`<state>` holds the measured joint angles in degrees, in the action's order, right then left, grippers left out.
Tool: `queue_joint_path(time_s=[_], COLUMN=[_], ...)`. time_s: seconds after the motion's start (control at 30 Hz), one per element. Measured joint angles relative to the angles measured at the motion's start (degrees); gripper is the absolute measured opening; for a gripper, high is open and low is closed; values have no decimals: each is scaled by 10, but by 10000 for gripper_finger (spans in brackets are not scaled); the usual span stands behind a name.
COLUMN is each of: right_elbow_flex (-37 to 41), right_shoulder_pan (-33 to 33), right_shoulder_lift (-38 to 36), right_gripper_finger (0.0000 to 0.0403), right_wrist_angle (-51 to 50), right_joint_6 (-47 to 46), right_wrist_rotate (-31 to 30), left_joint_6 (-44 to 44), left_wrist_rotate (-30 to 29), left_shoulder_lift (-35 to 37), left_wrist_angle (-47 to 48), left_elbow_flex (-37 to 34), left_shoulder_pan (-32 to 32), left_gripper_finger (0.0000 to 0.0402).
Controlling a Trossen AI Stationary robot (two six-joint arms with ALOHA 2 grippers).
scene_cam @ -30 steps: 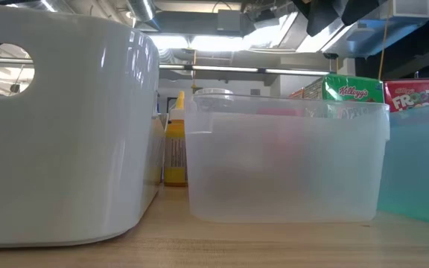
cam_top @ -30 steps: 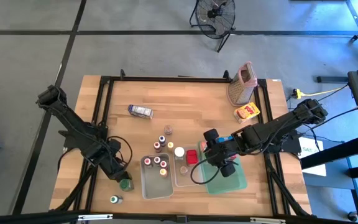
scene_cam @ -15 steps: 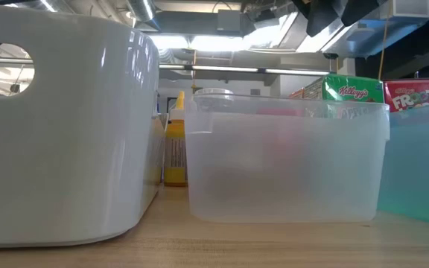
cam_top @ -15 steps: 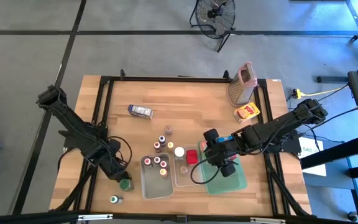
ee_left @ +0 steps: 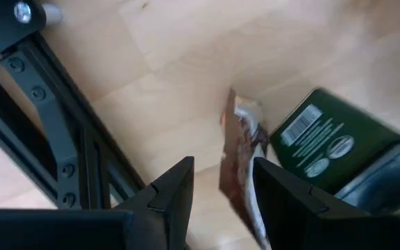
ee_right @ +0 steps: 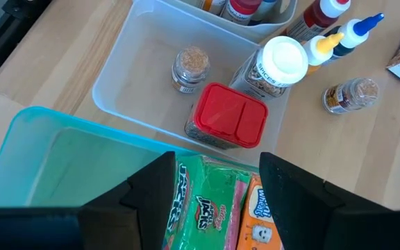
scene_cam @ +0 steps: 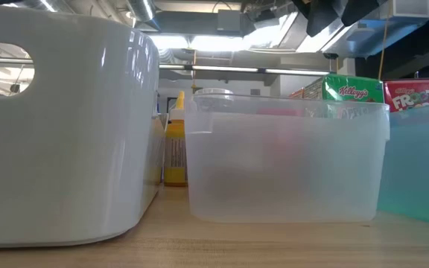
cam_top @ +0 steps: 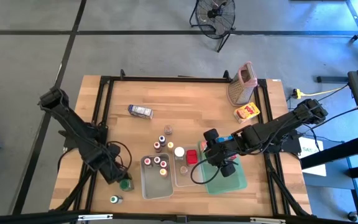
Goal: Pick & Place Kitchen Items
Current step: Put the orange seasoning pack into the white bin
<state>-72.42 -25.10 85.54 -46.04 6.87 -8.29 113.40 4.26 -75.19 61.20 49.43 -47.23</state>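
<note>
Two arms bent low, left claw [cam_top: 118, 177] near green jar [cam_top: 126, 184], right claw [cam_top: 224, 163] above green tray [cam_top: 240, 182]

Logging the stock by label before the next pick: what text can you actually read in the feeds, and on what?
"Kellogg's": green carton, low view.
"FROOT": red carton, low view; the rest is cut off.
"SPICES": white-capped jar, right wrist view; the smaller print is blurred.
Green and orange cartons by the right end effector: lettering is too cut off to read.
Dark green pack, left wrist view: barcode and seals, too small to read.
</note>
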Motion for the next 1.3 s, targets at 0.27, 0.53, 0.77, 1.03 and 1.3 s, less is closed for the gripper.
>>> queue_joint_path(time_s=[0.27, 0.53, 0.77, 1.03, 1.3], right_elbow_flex=[0, 0, 0, 0, 0], right_shoulder_pan=[0, 0, 0, 0, 4], right_shoulder_lift=[0, 0, 0, 0, 0], right_gripper_finger=[210, 210, 210, 210, 210], right_wrist_angle=[0, 3, 5, 5, 30], right_joint_6=[0, 0, 0, 0, -7], right_wrist_rotate=[0, 0, 0, 0, -14], left_joint_6=[-6, -46, -62, -79, -107], left_wrist_rotate=[7, 7, -4, -22, -34], left_shoulder_lift=[-15, -15, -15, -14, -14], left_wrist_angle=[-17, -30, -22, 45, 260], left_elbow_flex=[0, 0, 0, 36, 160], left_shoulder_pan=[-15, -15, -15, -9, 8], left_gripper_finger=[127, 39, 2, 2, 2])
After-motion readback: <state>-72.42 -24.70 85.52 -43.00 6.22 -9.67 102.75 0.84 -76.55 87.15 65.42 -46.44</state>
